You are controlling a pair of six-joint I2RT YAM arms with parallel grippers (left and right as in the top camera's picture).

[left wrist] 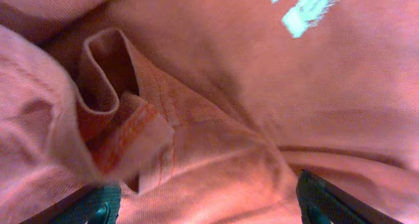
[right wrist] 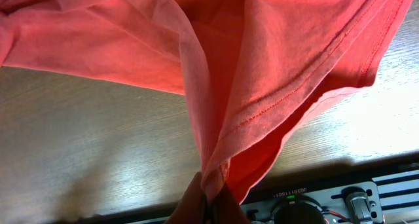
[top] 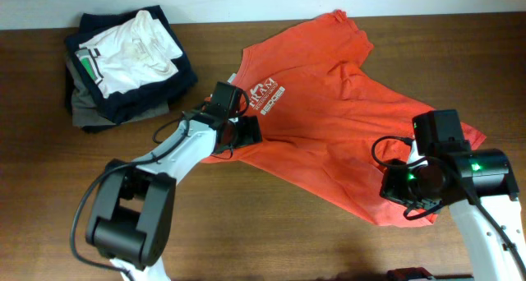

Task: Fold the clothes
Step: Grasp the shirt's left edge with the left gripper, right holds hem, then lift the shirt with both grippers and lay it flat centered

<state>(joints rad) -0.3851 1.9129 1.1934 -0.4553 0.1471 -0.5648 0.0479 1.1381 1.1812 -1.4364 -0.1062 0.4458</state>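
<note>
The orange-red T-shirt (top: 329, 125) lies crumpled across the middle and right of the wooden table, its white lettering (top: 267, 94) facing up. My left gripper (top: 246, 131) is at the shirt's left edge. In the left wrist view its jaws (left wrist: 209, 211) are wide open over bunched fabric (left wrist: 262, 86) with a folded hem beside them. My right gripper (top: 403, 191) is at the shirt's lower right. In the right wrist view it (right wrist: 209, 201) is shut on a pinch of the shirt's hem (right wrist: 275, 54), which hangs lifted off the table.
A stack of folded white, navy and grey garments (top: 127, 63) sits at the back left. Bare wooden table (right wrist: 78, 139) lies under the lifted hem. A black rail with hardware (right wrist: 327, 198) runs along the table's front edge.
</note>
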